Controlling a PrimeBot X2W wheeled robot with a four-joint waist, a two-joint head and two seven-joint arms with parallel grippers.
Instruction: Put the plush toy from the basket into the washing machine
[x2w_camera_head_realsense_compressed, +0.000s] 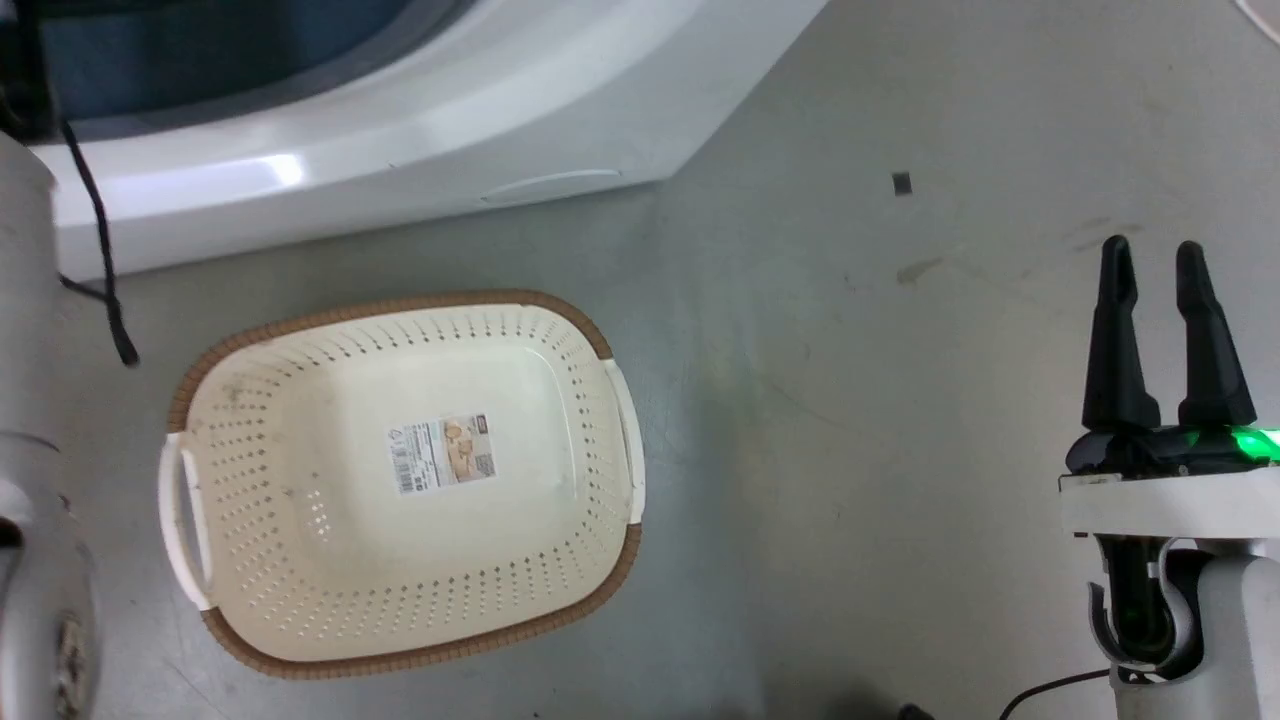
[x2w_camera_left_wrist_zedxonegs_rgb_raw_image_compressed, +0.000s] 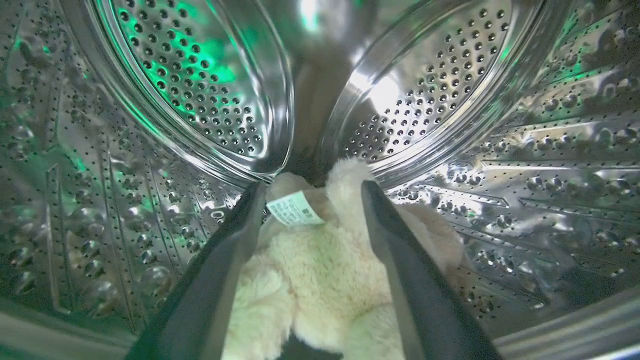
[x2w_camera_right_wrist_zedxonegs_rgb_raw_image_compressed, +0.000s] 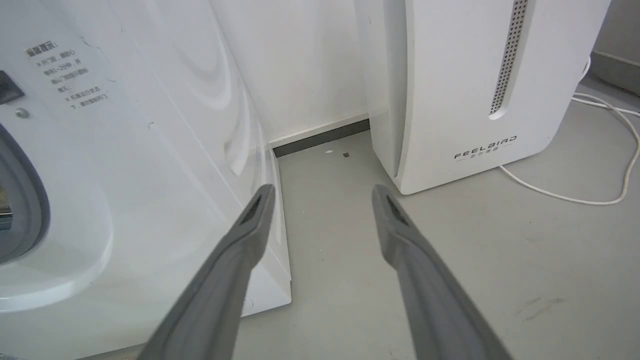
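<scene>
Right claw (x2w_camera_right_wrist_zedxonegs_rgb_raw_image_compressed: 322, 192) spread over grey floor (x2w_camera_right_wrist_zedxonegs_rgb_raw_image_compressed: 500, 260), washing machine (x2w_camera_right_wrist_zedxonegs_rgb_raw_image_compressed: 150, 150) left, white appliance (x2w_camera_right_wrist_zedxonegs_rgb_raw_image_compressed: 450, 75) right, cable (x2w_camera_right_wrist_zedxonegs_rgb_raw_image_compressed: 580, 201) beside it

plush toy (x2w_camera_left_wrist_zedxonegs_rgb_raw_image_compressed: 320, 265) inside washing machine (x2w_camera_left_wrist_zedxonegs_rgb_raw_image_compressed: 125, 200), basket (x2w_camera_head_realsense_compressed: 420, 330) on floor (x2w_camera_head_realsense_compressed: 850, 450) before it (right claw (x2w_camera_head_realsense_compressed: 1152, 250) apart)

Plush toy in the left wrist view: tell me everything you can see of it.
The plush toy is cream, shaggy-furred and soft-looking, with rounded lumps and a white printed label near its top. It lies inside the washing machine's steel drum, low against the perforated wall, between the wide-spread fingers of the left gripper, fur brushing both.
</scene>
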